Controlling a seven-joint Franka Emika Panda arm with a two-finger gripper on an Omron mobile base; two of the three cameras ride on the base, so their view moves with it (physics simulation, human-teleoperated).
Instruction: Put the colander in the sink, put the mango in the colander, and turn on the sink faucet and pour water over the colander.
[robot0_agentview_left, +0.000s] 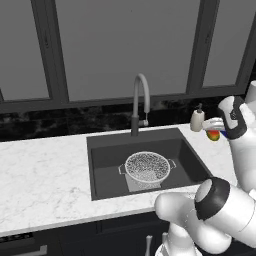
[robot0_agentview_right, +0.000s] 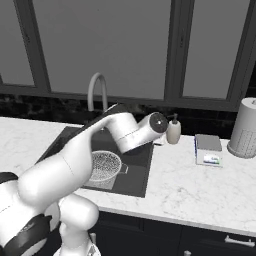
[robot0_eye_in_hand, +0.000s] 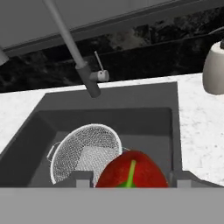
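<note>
red-orange mango (robot0_eye_in_hand: 131, 171) was pinched between the fingers (robot0_eye_in_hand: 82, 179), held above the counter (robot0_agentview_left: 45, 175) by the sink's (robot0_agentview_left: 107, 156) right edge near the soap bottle (robot0_agentview_left: 197, 120). colander (robot0_agentview_left: 147, 167) sat in the sink, below the sink faucet (robot0_agentview_left: 140, 102).

Sink (robot0_agentview_left: 100, 150): set into counter (robot0_agentview_left: 40, 175). Colander (robot0_agentview_left: 147, 166): in sink, upright, on basin floor. Faucet (robot0_agentview_left: 139, 102): on counter behind sink. Soap bottle (robot0_agentview_left: 197, 119): on counter behind sink's right corner. Mango (robot0_agentview_left: 214, 135): held in gripper (robot0_agentview_left: 215, 131) above counter, right of sink, just before soap bottle.
</note>
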